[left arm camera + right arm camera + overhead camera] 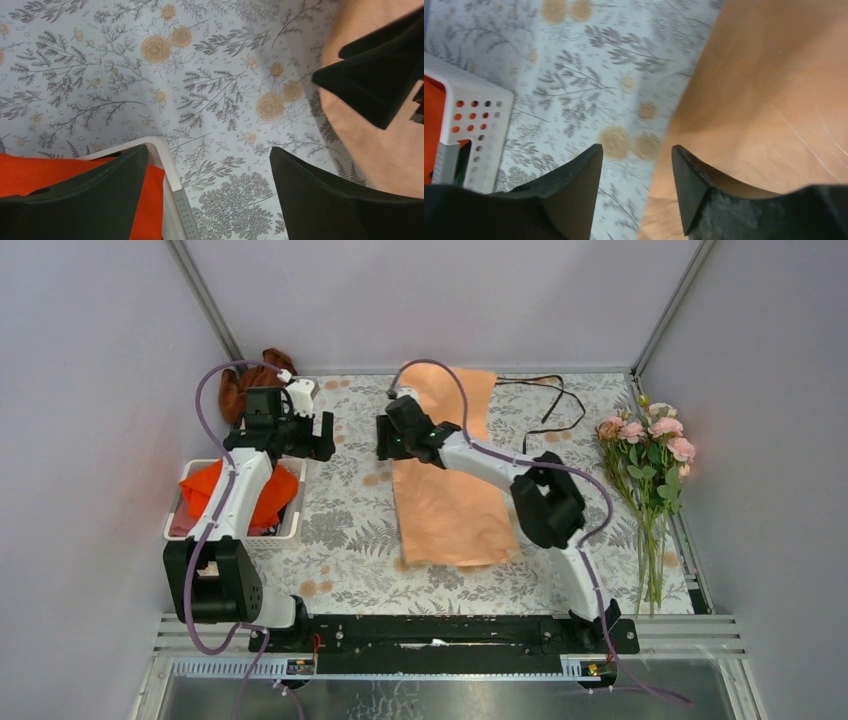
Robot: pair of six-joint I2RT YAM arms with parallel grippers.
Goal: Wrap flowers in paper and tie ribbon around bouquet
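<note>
The paper is thin, matt peach-orange, softly creased (fine scratch-like lines show up close). Under it the table cover looks smooth and matt with a printed leaf pattern. At left, a white perforated plastic basket holds bright orange cloth.

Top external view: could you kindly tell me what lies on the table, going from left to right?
White basket holding the orange cloth → paper → ribbon → flowers.
</note>
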